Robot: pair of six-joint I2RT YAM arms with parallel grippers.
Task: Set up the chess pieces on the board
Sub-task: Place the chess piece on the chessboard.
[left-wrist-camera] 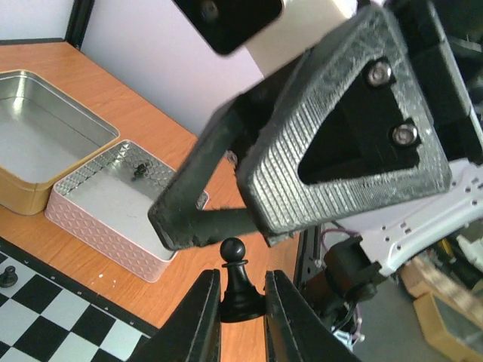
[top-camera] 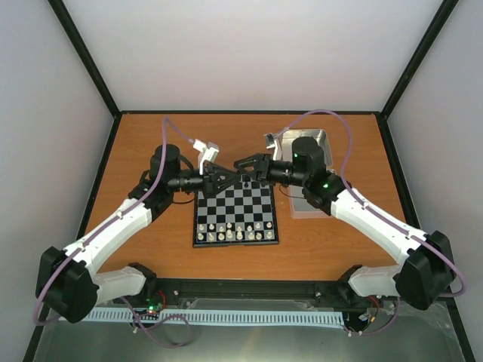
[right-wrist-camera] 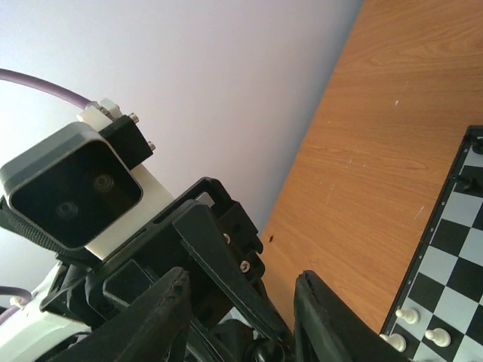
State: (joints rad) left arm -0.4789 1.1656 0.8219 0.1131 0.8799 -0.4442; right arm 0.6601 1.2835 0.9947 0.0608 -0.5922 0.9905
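Both grippers meet over the far edge of the board [top-camera: 249, 200]. My left gripper [left-wrist-camera: 241, 302] is shut on the base of a black pawn [left-wrist-camera: 237, 280], which stands upright between its fingers above the orange table. My right gripper [right-wrist-camera: 241, 298] is open. Its fingers [left-wrist-camera: 339, 143] stand spread just above the pawn's round head [right-wrist-camera: 266, 352] without touching it. From above, the left gripper [top-camera: 231, 179] and right gripper [top-camera: 243, 167] overlap and hide the pawn. White pieces [top-camera: 234, 230] fill the board's two near rows. A few black pieces stand at the far edge.
A pink-sided tin [left-wrist-camera: 113, 207] with a small dark piece [left-wrist-camera: 138, 170] inside lies right of the board. A gold-sided tin [left-wrist-camera: 38, 136] lies behind it. Black frame posts and white walls enclose the table [top-camera: 151, 249].
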